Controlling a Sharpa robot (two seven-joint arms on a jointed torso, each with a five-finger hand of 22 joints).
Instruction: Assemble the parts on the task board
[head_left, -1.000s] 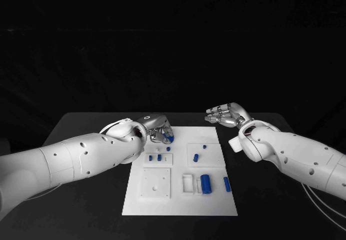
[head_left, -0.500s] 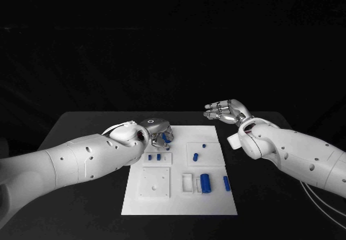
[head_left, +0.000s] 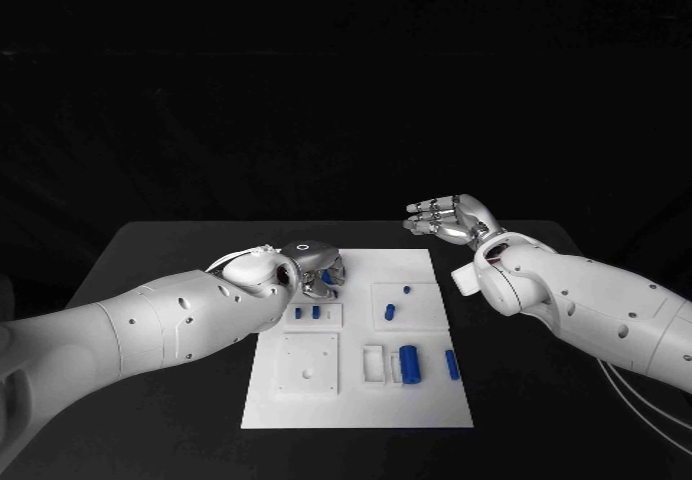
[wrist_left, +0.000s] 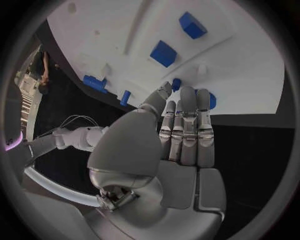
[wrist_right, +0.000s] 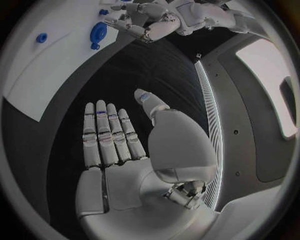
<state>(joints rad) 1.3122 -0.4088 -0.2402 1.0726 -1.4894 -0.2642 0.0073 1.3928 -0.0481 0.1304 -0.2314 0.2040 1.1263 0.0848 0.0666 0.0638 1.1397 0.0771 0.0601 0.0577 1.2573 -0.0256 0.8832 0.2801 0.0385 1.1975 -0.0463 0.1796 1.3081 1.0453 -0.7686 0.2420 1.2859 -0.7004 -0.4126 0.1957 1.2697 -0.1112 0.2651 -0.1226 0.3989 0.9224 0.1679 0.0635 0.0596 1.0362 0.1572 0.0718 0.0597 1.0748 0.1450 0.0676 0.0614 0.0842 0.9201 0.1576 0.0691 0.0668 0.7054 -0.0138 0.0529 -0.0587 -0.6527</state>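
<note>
Since a second ago the left hand (head_left: 313, 268) is sinking lower over the upper left corner of the board (head_left: 361, 412), and the right hand (head_left: 450, 220) is lifting further above the table's upper right. In the left wrist view the left hand's (wrist_left: 178, 137) fingers are lying straight and pressed together, tips reaching a round blue part (wrist_left: 208, 99) at the board's near edge; whether they are pinching it I cannot tell. The right hand (wrist_right: 119, 145) is spread, palm bare, hovering over black table well apart from the board. Other parts are lying down-frame from the left hand: small pegs (head_left: 306, 313), a slanted peg (head_left: 392, 314), a big cylinder (head_left: 410, 366) with its long axis running up-down in the frame. Judgement: the left hand is nearer, so the next placement is falling to it.
</note>
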